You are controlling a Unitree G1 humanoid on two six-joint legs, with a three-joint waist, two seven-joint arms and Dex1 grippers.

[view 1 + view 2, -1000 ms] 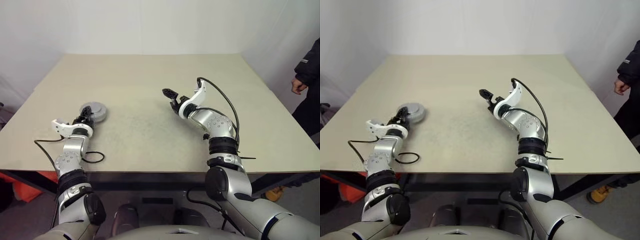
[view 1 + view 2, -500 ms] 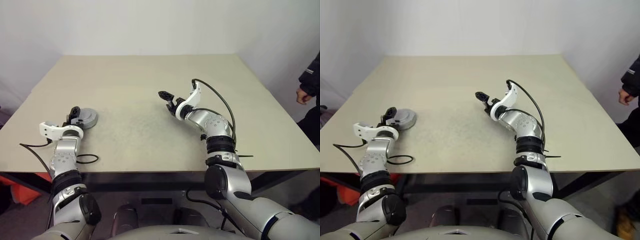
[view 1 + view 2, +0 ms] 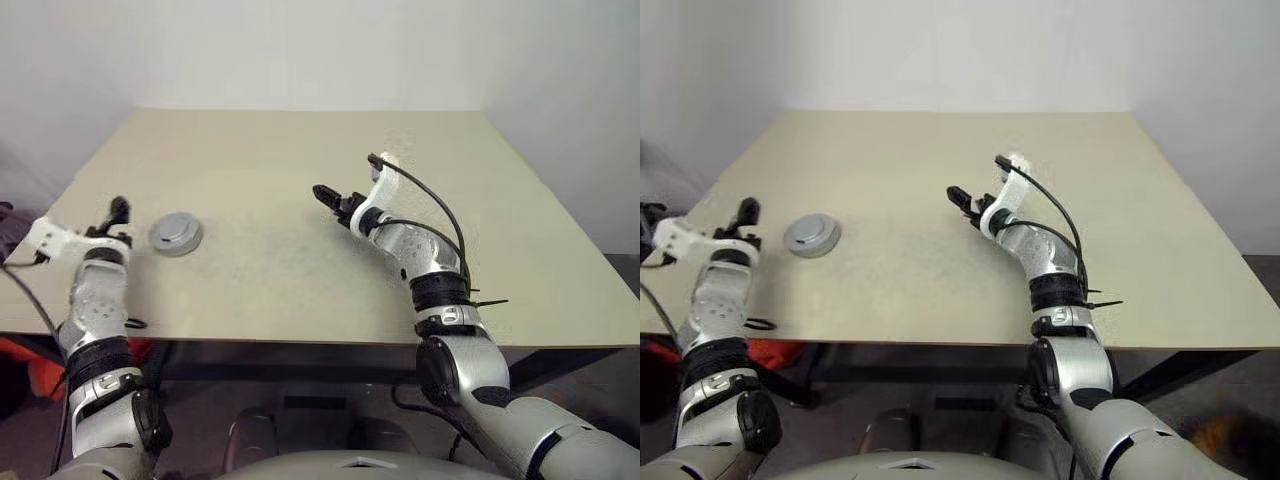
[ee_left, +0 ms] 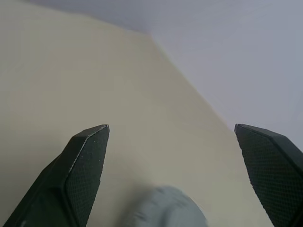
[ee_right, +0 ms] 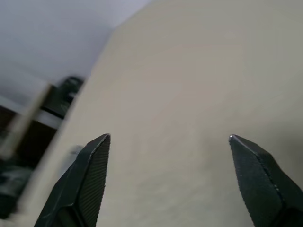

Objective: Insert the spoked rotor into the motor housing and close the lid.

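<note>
The motor housing point(image 3: 176, 235) is a squat round silver piece standing on the left part of the beige table point(image 3: 300, 140), with the flat grey lid point(image 3: 178, 229) lying on top of it. The spoked rotor is out of view. My left gripper point(image 3: 117, 215) hovers just to the left of the housing, apart from it, open and empty. In the left wrist view its fingers point(image 4: 90, 161) stand wide, and the housing point(image 4: 165, 210) shows as a grey blur low between them. My right gripper point(image 3: 330, 197) is open over the table's middle, holding nothing.
A black cable loop point(image 3: 127, 323) lies near the table's front edge by my left arm. White walls close off the far side and the right. Dark clutter point(image 5: 61, 97) sits beyond the table's left edge.
My left gripper has opened, let go of the housing and drawn away up and to the left. My right wrist has rolled in place. The person at the right has left the view.
</note>
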